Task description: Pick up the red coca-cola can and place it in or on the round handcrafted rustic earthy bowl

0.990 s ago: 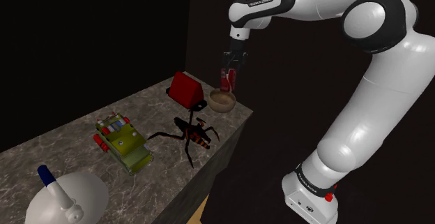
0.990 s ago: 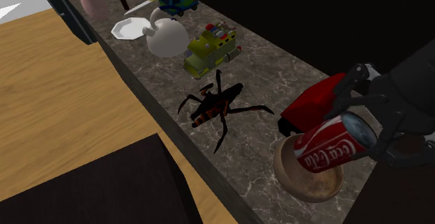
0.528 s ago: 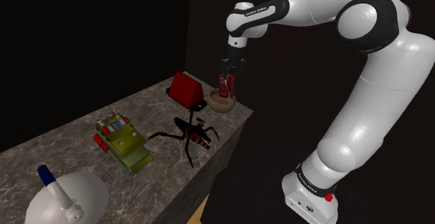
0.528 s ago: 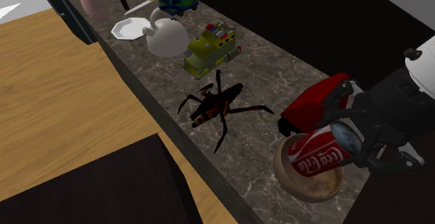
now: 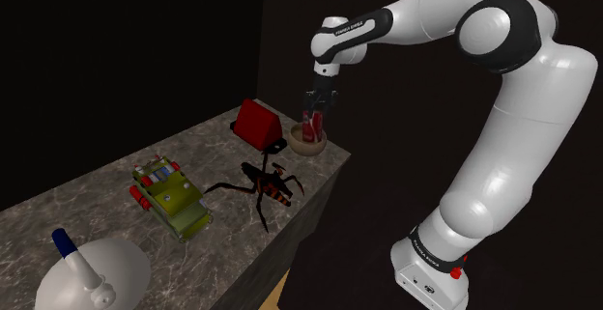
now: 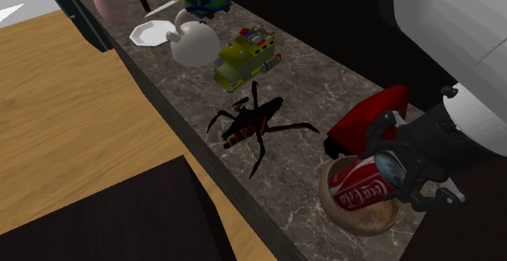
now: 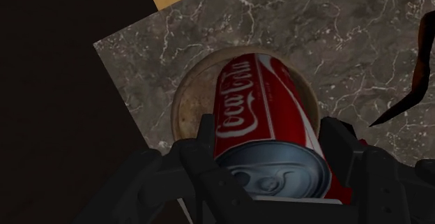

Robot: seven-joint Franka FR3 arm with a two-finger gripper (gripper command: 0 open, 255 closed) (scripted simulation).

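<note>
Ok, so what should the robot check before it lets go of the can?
1. Gripper clasps the Coca-Cola can: ok.
2. Can is over the brown bowl: ok.
3. Can rests on the bowl's bottom: cannot tell.
4. Bowl sits fully on the marble counter: ok.
5. Spider toy lies apart from the bowl: ok.

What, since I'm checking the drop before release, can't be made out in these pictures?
Whether the red Coca-Cola can touches the floor of the round brown earthy bowl: wrist view, the can's own body hides it.
Same contact, shoulder view: too small to tell.
Red wedge-shaped object: second exterior view, partly behind the black gripper.
</note>
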